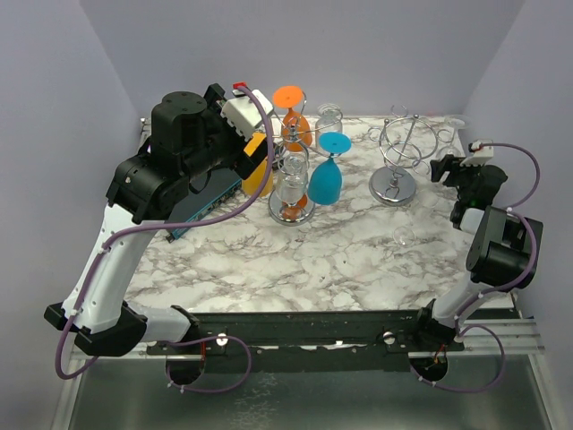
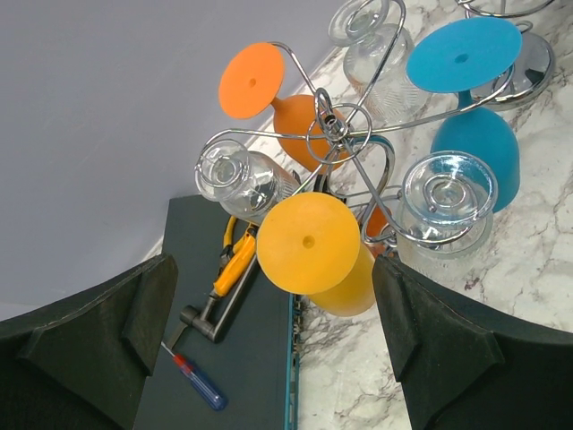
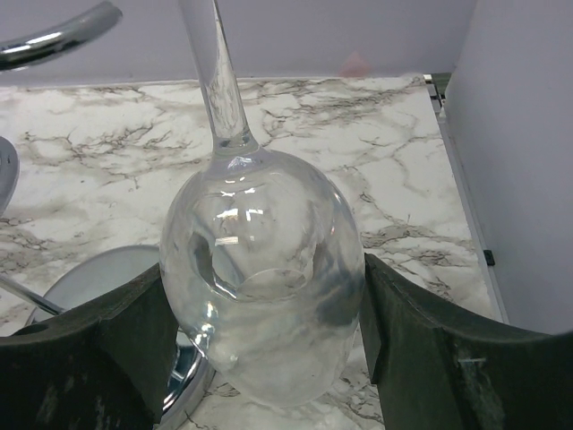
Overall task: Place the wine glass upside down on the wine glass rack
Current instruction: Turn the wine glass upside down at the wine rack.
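Observation:
A clear wine glass (image 3: 260, 287) hangs upside down, stem pointing up, with my right gripper (image 3: 264, 340) shut on its bowl, one dark finger against each side. It hovers just right of the empty chrome wine glass rack (image 1: 397, 157), whose round base (image 3: 98, 278) and one curved arm (image 3: 54, 36) show at the left of the right wrist view. In the top view the right gripper (image 1: 445, 168) sits beside that rack. My left gripper (image 2: 269, 358) is open and holds nothing, above a yellow glass (image 2: 309, 246).
A second chrome rack (image 2: 336, 125) at the back left carries orange (image 2: 255, 81), blue (image 2: 466, 63), yellow and clear glasses upside down. A dark case (image 2: 224, 358) with a screwdriver (image 2: 199, 381) lies left of it. Walls close in left, back and right (image 3: 528, 161).

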You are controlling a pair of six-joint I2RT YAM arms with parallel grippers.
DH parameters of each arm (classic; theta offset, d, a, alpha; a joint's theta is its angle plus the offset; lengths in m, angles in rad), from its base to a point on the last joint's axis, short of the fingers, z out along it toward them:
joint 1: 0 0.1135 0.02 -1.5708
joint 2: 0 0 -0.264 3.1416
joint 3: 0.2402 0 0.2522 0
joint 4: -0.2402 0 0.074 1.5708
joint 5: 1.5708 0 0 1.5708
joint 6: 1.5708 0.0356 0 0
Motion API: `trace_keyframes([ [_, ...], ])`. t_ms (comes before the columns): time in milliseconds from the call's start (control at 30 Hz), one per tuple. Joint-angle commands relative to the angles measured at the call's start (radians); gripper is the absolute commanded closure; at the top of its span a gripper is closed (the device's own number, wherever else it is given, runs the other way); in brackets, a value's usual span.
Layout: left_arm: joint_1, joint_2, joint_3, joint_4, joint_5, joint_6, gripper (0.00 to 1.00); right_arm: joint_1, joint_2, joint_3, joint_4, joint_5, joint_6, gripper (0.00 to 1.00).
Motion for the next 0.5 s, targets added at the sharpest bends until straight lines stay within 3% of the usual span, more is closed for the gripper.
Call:
trace_keyframes([
  [0, 0.004, 0.001, 0.000, -0.004, 0.024, -0.011, 0.01, -0.007, 0.024, 0.035, 0.096, -0.057, 0.004, 0.72],
  [467, 0.004, 0.004, 0.003, -0.006, 0.035, -0.013, 0.01, 0.018, 0.045, 0.027, 0.140, -0.132, 0.000, 0.73],
])
